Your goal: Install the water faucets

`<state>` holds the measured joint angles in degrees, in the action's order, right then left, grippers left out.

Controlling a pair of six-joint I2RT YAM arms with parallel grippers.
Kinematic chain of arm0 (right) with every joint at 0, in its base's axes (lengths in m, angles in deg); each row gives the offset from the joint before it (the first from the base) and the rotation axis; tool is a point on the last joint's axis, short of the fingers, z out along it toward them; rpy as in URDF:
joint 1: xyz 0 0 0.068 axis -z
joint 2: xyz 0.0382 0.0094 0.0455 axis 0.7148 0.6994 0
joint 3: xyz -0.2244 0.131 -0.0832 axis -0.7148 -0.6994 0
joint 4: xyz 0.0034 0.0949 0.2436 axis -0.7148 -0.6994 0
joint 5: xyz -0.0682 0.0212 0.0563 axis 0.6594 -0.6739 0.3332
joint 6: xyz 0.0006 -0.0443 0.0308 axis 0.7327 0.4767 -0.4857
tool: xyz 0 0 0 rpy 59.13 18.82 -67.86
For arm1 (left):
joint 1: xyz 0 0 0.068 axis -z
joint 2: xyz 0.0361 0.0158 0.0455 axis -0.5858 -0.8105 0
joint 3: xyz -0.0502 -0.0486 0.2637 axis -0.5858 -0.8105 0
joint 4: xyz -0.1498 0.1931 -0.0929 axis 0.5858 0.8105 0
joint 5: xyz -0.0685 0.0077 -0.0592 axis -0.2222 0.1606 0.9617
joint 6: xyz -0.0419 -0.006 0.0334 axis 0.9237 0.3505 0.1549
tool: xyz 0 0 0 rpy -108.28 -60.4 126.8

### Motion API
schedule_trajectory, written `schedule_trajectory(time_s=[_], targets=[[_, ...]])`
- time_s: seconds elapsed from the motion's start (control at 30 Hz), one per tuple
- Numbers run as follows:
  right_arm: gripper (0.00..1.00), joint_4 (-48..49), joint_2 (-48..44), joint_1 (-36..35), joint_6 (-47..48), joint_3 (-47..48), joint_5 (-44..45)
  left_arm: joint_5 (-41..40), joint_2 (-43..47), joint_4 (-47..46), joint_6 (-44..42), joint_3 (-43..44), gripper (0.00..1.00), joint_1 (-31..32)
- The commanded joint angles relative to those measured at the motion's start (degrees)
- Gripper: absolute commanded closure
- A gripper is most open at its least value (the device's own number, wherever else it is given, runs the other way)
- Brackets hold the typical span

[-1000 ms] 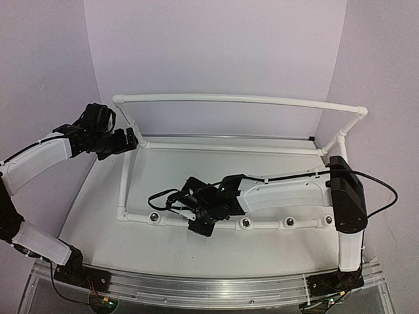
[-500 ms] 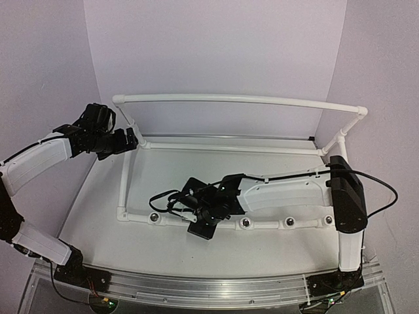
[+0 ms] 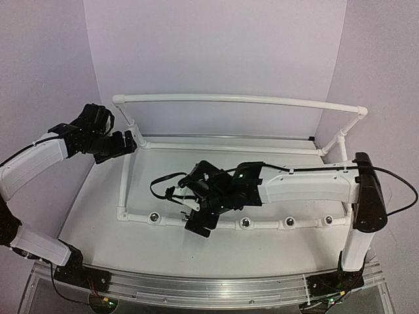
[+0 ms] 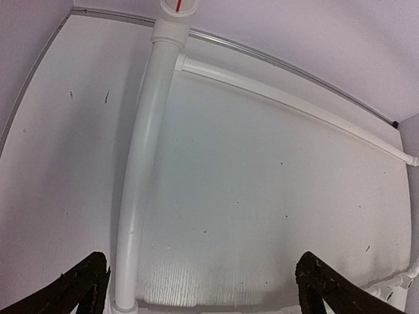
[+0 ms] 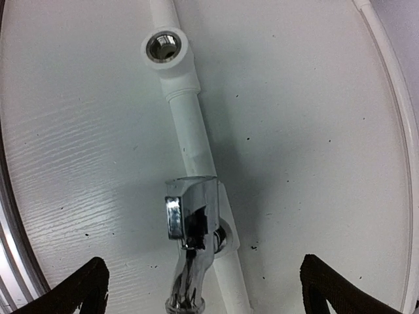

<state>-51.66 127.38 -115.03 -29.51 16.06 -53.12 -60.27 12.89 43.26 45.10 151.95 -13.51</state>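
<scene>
One faucet (image 5: 191,222) shows, low and central in the right wrist view. Its square chrome body sits on a white fitting of the front rail (image 5: 190,131), and its shiny spout runs down to the bottom edge. How deep it sits in the fitting cannot be told. In the top view it is hidden under the right arm's black head, just below the middle of the frame.

The right gripper (image 5: 203,278) stands wide. Its dark fingers (image 5: 82,288) show only in the two bottom corners of its own view, well apart from the faucet and touching nothing.

Further up the same rail, in the upper left of that view, a round socket (image 5: 163,46) faces the camera with a bright metal ring around its dark, open bore.

From above, the white pipe frame (image 3: 236,99) lies on the white table (image 3: 163,255). Four sockets show along its near rail. One (image 3: 154,216) is left of the right arm's head and three are to its right (image 3: 245,223) (image 3: 287,223) (image 3: 327,220). Each shows a dark centre.

The left gripper (image 4: 203,261) is also wide. Its fingertips (image 4: 82,284) sit in the bottom corners of its view and hold nothing. Below it a side pipe (image 4: 141,183) runs from a T-joint (image 4: 171,16) at the top edge down to the lower left. A thinner back rail (image 4: 288,98) slants off to the right. In the top view this arm hangs over the frame's far left corner, in the left part of the picture.
</scene>
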Motion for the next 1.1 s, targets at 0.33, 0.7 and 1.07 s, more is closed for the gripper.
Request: schedule_trajectory(time_s=[0.33,0.7,1.07], targets=[[0.02,-0.4,-19.6,9.1,6.9,-9.8,-6.9,12.9,10.9,9.3,2.9,-4.0,0.0,6.5],[0.04,0.6,-12.3,13.6,3.6,-9.4,-6.5,14.5,18.7,0.1,19.2,-25.2,0.19,22.3],[0.24,3.8,-8.7,14.3,3.3,-11.0,-9.6,1.8,1.8,-10.7,24.3,-22.0,0.41,42.6]])
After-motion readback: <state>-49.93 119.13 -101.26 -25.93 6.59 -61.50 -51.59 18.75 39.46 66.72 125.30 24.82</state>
